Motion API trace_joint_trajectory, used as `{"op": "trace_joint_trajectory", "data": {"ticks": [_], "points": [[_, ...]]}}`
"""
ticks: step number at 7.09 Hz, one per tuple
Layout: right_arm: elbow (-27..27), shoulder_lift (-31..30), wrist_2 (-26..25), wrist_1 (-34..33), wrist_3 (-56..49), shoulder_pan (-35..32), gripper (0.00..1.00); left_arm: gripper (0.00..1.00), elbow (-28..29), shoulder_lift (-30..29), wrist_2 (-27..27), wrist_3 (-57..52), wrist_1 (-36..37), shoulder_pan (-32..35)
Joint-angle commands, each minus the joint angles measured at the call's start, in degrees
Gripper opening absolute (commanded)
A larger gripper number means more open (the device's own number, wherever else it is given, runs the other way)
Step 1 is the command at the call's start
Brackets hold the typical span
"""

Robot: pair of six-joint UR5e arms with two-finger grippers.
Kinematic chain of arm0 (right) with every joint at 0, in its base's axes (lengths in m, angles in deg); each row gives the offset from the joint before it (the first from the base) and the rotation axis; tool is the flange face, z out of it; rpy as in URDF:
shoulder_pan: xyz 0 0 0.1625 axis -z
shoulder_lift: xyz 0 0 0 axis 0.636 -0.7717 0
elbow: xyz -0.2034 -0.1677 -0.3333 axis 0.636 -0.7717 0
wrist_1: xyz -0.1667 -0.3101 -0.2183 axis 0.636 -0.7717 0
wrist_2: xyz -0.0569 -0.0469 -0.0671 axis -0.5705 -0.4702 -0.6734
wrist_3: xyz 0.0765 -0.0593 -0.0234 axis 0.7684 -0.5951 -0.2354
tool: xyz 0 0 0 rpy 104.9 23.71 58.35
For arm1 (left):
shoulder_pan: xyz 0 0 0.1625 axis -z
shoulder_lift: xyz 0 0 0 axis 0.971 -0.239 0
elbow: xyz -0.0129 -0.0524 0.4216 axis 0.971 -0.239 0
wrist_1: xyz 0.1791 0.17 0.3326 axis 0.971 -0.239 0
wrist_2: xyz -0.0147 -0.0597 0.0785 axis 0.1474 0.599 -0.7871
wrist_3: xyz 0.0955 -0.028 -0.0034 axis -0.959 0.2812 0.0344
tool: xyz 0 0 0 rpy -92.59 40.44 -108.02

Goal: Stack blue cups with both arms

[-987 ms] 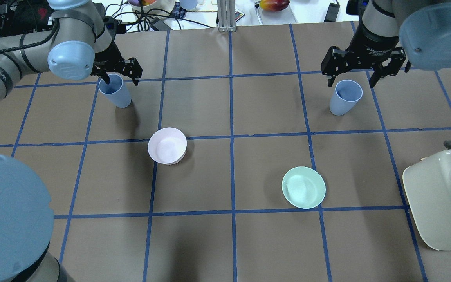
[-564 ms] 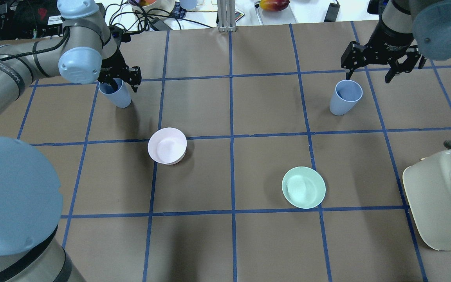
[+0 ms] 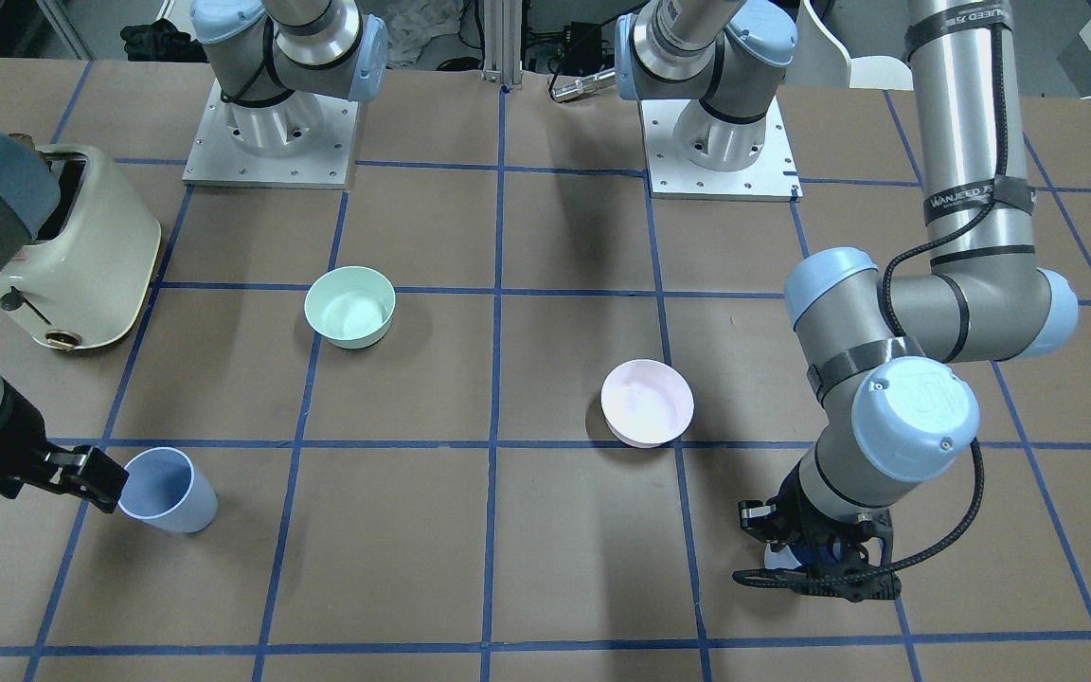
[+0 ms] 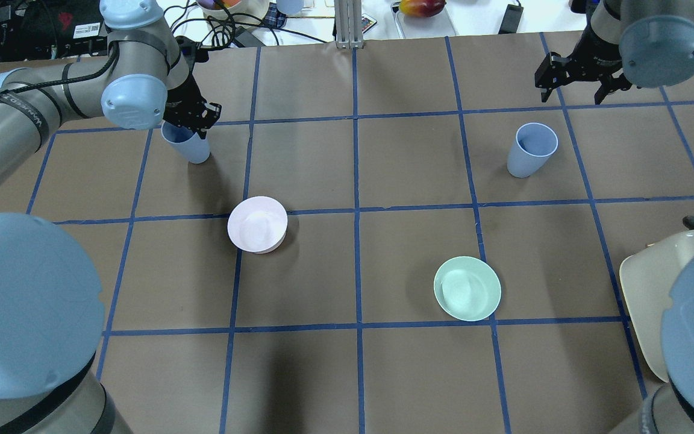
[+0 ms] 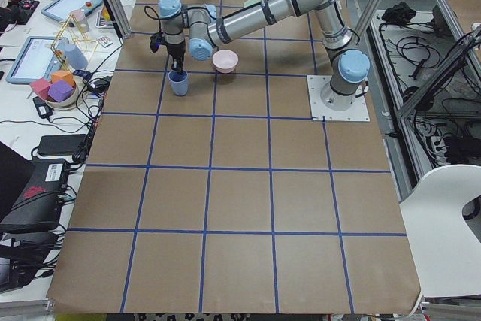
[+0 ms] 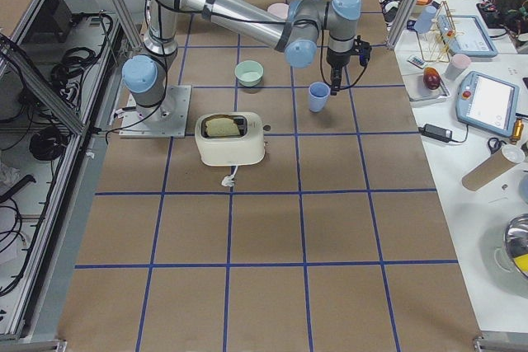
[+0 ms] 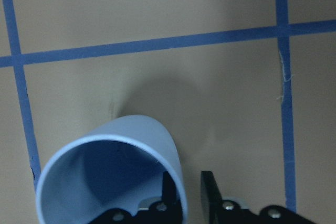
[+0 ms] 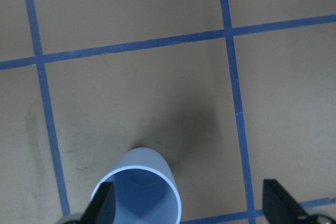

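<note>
One blue cup (image 4: 189,146) stands at the far left of the table, slightly tilted. My left gripper (image 4: 193,119) is shut on its rim. In the left wrist view one finger is inside the cup (image 7: 113,177) and one outside, pinching the wall at the gripper (image 7: 187,195). The other blue cup (image 4: 531,150) stands upright at the far right, free. My right gripper (image 4: 573,93) is open and empty, above and beyond that cup. In the right wrist view its fingers (image 8: 281,203) are spread wide and the cup (image 8: 139,190) sits low between them.
A pale pink bowl (image 4: 257,224) sits left of centre and a mint-green bowl (image 4: 467,288) right of centre. A cream toaster (image 3: 91,256) stands at the table's right end. Blue tape lines grid the brown table (image 4: 353,374).
My left gripper has shut on the left cup's rim and shifted it slightly right. My right gripper has moved down and toward its cup, still open.
</note>
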Motion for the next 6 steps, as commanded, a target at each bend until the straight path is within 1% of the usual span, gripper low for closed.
{"op": "trace_joint_trajectory", "data": {"ticks": [1,2,3,4,5,6], "points": [[0.0,1.8,0.6,5.1,-4.5,1.1,1.00,0.00,7.8,-1.2,0.5,12.0,-1.1,8.5],[0.0,1.5,0.6,7.8,-4.8,1.2,1.00,0.00,11.3,-2.6,1.2,17.4,-3.4,13.0],[0.2,1.9,0.1,8.0,-6.8,1.2,1.00,0.00,11.5,-2.7,0.9,21.8,-5.7,19.3],[0.6,2.0,0.6,8.5,-8.9,1.2,1.00,0.00,9.3,0.2,0.8,31.6,-11.5,25.6],[1.5,2.9,0.0,7.4,-11.1,1.2,1.00,0.00,4.8,2.9,1.1,38.0,-13.8,27.9],[1.6,4.4,0.3,7.4,-11.6,1.2,1.00,0.00,-0.8,4.5,1.5,43.3,-13.8,30.1]]}}
